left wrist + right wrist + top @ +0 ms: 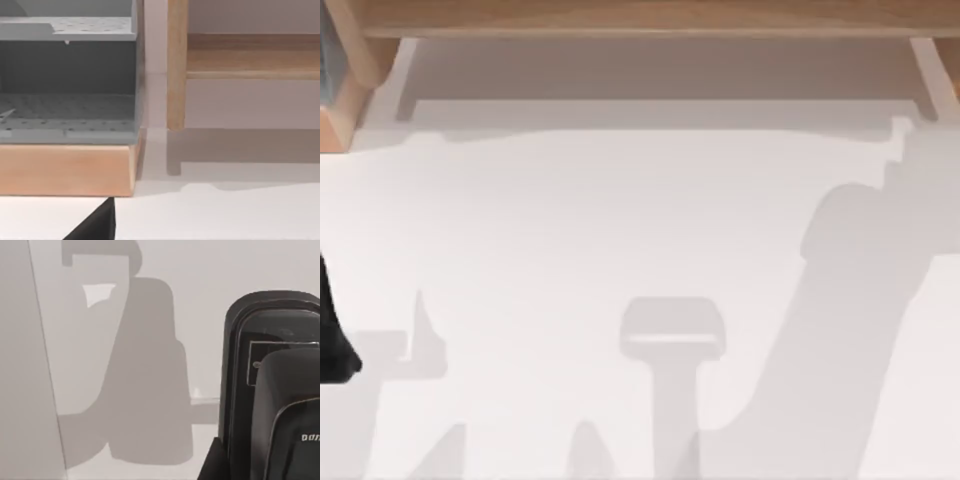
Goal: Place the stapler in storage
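The stapler [272,390], black and rounded with a thin light-grey edge, looms close in the right wrist view. It is off the white table [165,270], whose surface lies well behind it. My right gripper [212,465] is shut on it, seen as a dark wedge at its base. The grey perforated storage unit [67,100] on a wooden base faces the left wrist view. My left gripper [335,330] is the black shape at the table's left edge, and a dark wedge of it [97,225] appears in the left wrist view.
A wooden shelf [640,15] runs along the table's far side, with a wooden leg [177,65] beside the storage unit. Arm shadows cross the white table [620,220], the broadest at the right.
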`<state>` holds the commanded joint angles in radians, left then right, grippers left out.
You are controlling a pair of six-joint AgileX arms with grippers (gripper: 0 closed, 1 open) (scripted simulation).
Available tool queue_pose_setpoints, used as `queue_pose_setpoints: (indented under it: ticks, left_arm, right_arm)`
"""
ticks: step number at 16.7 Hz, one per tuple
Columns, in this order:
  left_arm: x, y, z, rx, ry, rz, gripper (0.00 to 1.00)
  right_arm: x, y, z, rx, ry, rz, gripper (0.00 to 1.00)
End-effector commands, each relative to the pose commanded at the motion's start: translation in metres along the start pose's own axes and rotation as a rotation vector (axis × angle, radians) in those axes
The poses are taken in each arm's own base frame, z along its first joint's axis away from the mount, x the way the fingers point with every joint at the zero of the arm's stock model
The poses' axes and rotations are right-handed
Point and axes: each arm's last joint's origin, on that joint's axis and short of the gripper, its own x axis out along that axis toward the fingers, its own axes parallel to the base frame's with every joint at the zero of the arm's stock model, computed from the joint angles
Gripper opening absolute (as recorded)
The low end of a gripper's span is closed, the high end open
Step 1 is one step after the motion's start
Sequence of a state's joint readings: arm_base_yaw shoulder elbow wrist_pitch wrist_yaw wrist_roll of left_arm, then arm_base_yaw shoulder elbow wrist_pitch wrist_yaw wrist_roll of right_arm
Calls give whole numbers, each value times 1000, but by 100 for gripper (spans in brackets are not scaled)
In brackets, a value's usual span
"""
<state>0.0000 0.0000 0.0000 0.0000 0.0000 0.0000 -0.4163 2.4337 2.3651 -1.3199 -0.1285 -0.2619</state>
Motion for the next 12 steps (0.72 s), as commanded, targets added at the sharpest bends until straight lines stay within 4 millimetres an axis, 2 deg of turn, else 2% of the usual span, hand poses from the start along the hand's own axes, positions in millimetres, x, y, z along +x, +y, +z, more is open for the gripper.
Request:
queue_pose_setpoints:
  ticks: [3, 6, 8, 12]
  left_arm:
    - [0, 0, 0, 0, 0, 0, 100]
    - [0, 0, 0, 0, 0, 0, 100]
    - [0, 0, 0, 0, 0, 0, 100]
    - [0, 0, 0, 0, 0, 0, 100]
  right_arm:
    - [-24, -3, -3, 25, -46, -23, 0]
    - [-27, -3, -1, 5, -60, -41, 0]
    - [-8, 0, 1, -29, -26, -38, 0]
    - [51, 3, -2, -103, 100, -22, 0]
